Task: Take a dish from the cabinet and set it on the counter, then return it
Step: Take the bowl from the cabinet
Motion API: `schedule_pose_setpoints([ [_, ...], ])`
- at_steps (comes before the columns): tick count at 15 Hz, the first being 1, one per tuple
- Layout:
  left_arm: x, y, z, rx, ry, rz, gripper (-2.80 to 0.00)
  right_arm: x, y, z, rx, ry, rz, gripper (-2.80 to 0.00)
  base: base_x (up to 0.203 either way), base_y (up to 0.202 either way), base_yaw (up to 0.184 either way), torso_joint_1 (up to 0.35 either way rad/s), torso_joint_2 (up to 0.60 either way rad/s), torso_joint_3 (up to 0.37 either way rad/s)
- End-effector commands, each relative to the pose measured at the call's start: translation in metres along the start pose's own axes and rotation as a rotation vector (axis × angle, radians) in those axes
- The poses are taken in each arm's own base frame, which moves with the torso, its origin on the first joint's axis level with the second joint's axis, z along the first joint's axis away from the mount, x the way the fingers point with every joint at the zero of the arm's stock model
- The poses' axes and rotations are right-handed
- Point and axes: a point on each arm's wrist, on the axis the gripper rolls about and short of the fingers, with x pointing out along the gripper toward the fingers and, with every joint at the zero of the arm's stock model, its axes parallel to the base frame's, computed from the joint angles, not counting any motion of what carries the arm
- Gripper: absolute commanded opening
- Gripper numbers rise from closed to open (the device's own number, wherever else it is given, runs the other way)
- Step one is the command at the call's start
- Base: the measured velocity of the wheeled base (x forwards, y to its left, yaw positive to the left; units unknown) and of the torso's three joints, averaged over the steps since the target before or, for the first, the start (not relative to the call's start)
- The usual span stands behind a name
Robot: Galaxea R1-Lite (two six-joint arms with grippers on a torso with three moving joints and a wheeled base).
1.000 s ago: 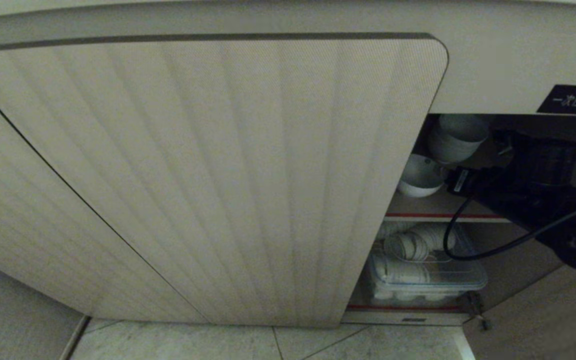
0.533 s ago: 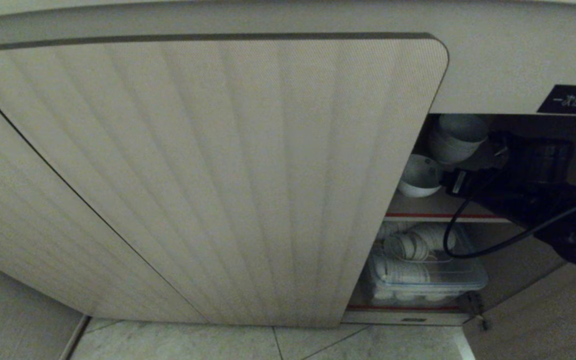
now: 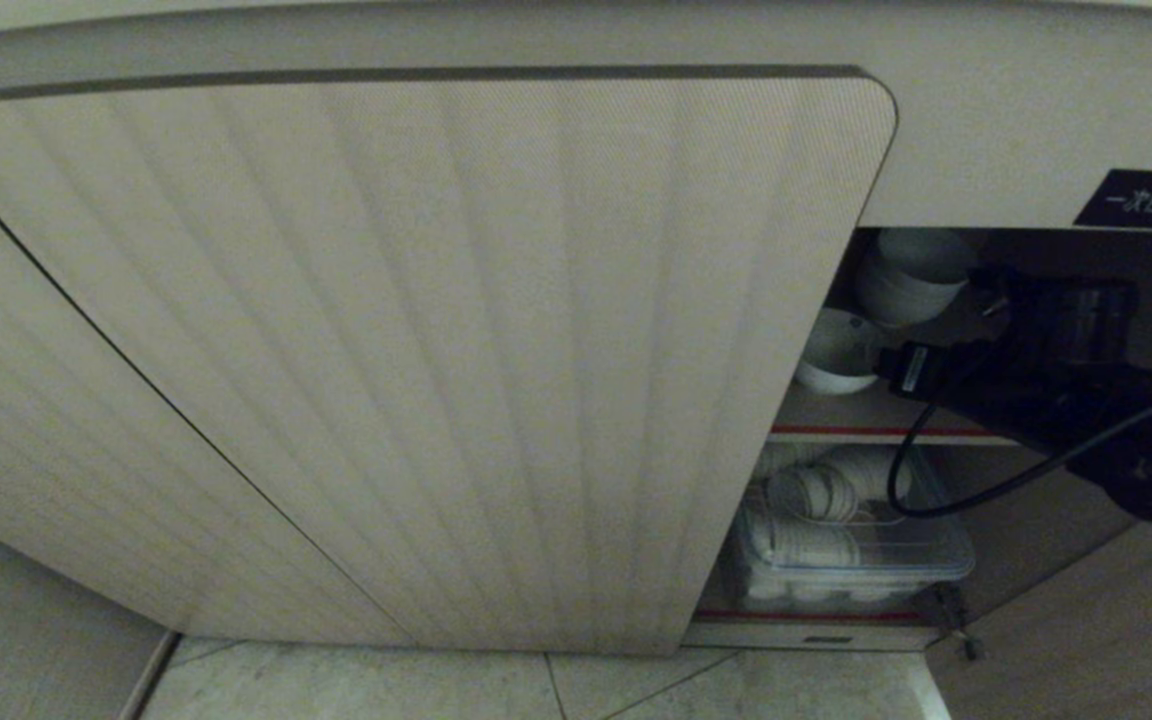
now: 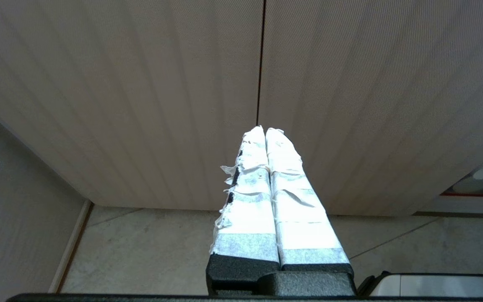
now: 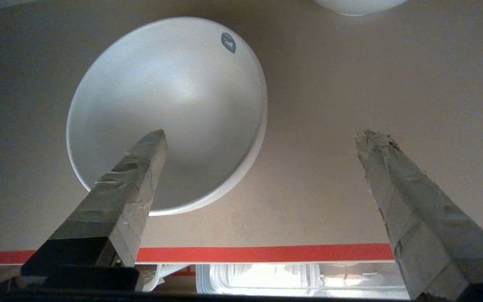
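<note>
right gripper is inside the open side of the cabinet, taped fingers spread wide apart with nothing between them. in the wrist view one finger sits in front of the dish and the other is well off to the side over bare shelf, so nothing is being squeezed; can't tell if the near finger actually touches the bowl or just overlaps it

the dish is a small white bowl sitting upright on the upper shelf, little grey mark just inside its rim. from the head view the same bowl is right next to the ribbed door edge, with the dark arm reaching in from the right beside it. behind it there's a stack of white bowls further back on the same shelf. red strip runs along the shelf's front edge

below that, lower shelf has a clear plastic bin full of small white dishes. a black label with white characters is up on the cabinet front above the opening

left gripper is parked out in front of the closed ribbed doors, its taped fingers pressed together, holding nothing. tiled floor under it
</note>
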Motion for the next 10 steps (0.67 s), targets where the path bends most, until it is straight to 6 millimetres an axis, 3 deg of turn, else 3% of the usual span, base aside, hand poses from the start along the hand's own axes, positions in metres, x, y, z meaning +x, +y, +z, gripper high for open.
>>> schedule_pose_setpoints([
  [1, 0.0000, 0.0000, 0.0000, 0.000, -0.001, 0.000, -2.80, 0.0007, -0.0002, -0.0015, 0.001, 0.010, -0.003, 0.00, 0.000, 0.000, 0.000, 0.000, 0.00, 0.000],
  [10, 0.0000, 0.0000, 0.0000, 0.000, -0.001, 0.000, -2.80, 0.0043, 0.0000, 0.0006, 0.004, 0.057, -0.016, 0.00, 0.000, 0.000, 0.000, 0.000, 0.00, 0.000],
])
